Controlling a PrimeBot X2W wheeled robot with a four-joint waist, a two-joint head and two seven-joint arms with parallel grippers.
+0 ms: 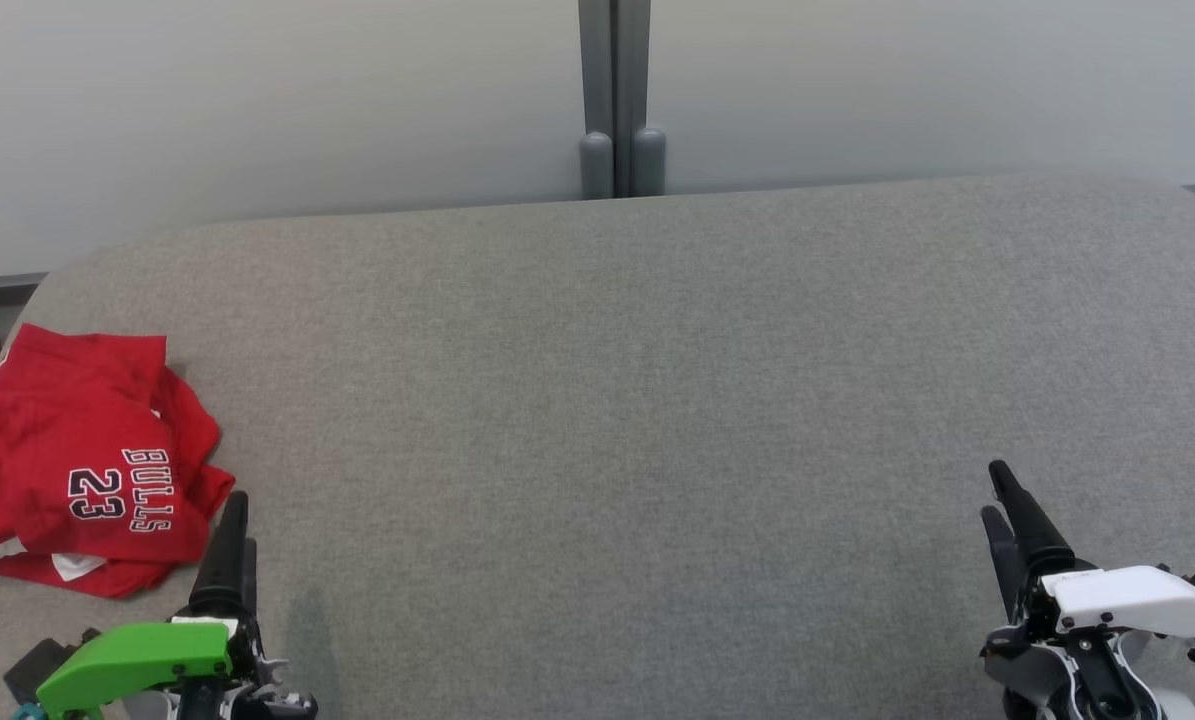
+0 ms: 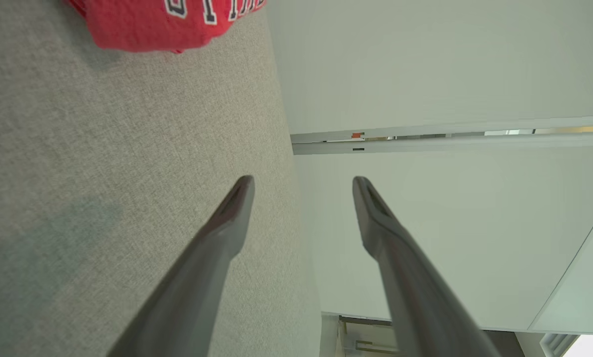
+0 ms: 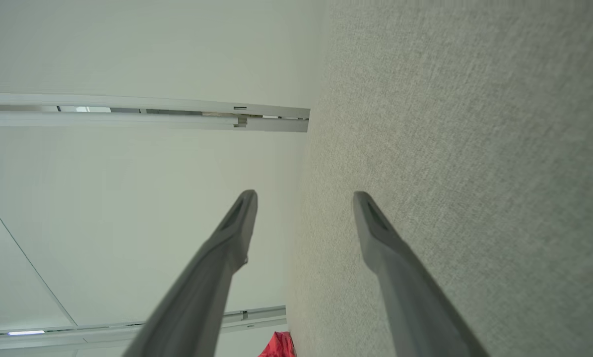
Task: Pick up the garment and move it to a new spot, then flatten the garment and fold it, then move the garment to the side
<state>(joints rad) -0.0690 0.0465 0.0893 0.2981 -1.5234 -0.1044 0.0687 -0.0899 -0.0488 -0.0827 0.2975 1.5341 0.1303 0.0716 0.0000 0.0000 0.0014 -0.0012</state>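
The first step is not yet begun: the red garment (image 1: 77,470), crumpled with its "BULLS 23" lettering facing up, lies on the grey padded surface (image 1: 657,400) just ahead of the left gripper (image 2: 301,181) and off to the outer side of its jaws, near them but not between them. Those jaws stand wide apart with nothing in them, and the wrist view along them shows bare grey cloth under one finger and the wall beyond the other. The right gripper (image 1: 994,490) is equally spread and empty, with the garment well apart from it across the surface, so I judge the pick belongs to the left arm. To do it well, swing the jaws outward and forward until a raised ridge of the crumple sits squarely between the fingertips, rather than the flat hem nearest them. Come down until both tips press into the cloth, then close fully so that several layers are pinched. Lift straight up before carrying toward the open middle (the woven surface will probably drag on a trailing edge). Whether the far side of the garment hangs over the surface's edge cannot be told here, so expect some extra weight on that side
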